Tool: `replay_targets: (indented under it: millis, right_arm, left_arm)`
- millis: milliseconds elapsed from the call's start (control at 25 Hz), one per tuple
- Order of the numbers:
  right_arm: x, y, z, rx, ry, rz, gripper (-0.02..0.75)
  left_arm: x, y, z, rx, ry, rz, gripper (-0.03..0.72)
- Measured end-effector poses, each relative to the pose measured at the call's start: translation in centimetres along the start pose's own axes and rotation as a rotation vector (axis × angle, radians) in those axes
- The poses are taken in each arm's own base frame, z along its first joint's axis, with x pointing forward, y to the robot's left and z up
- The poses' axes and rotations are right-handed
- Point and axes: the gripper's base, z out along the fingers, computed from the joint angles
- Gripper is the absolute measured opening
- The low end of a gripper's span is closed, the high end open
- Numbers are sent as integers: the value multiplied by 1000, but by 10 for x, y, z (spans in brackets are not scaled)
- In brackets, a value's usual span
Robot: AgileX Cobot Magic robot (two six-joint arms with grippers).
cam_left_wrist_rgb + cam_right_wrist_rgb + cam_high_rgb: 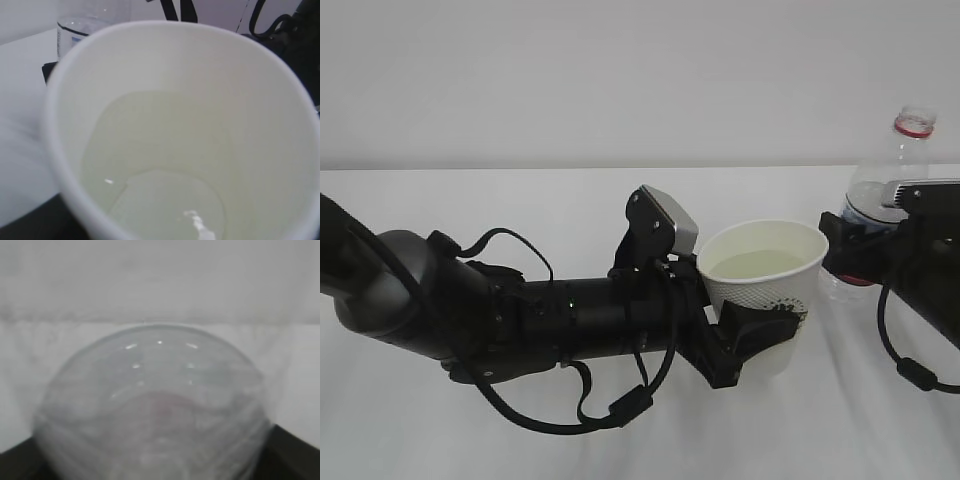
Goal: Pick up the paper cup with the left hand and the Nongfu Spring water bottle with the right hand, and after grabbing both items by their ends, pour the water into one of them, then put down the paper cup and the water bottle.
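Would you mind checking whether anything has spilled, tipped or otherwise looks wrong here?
Nothing stands out. The paper cup sits upright in the left gripper with water inside, the water bottle stands upright at the right gripper, and no spill shows on the table.

White table [570, 200], plain surface, meeting a pale wall at its far edge. Standing upright at the right side: Nongfu Spring water bottle [905, 165], clear, uncapped, red neck ring. Whether the paper cup [765, 290] rests on the surface cannot be determined from these views.
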Motion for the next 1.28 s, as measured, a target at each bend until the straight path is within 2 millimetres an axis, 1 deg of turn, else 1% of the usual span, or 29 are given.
replay_targets:
  millis: [80, 280, 680, 1000, 1280]
  right_arm:
    - [-1, 0, 0, -2, -7, -1, 578]
    - [-1, 0, 0, -2, -11, -1, 589]
    - [-1, 2, -1, -27, -12, -7, 590]
    - [8, 3, -10, -28, 28, 7, 590]
    - [3, 5, -17, -47, 20, 24, 591]
  left_arm:
    - [0, 0, 0, 0, 0, 0, 479]
    - [0, 0, 0, 0, 0, 0, 479]
    - [0, 0, 0, 0, 0, 0, 479]
    - [0, 0, 0, 0, 0, 0, 479]
    - [0, 0, 0, 1, -1, 0, 479]
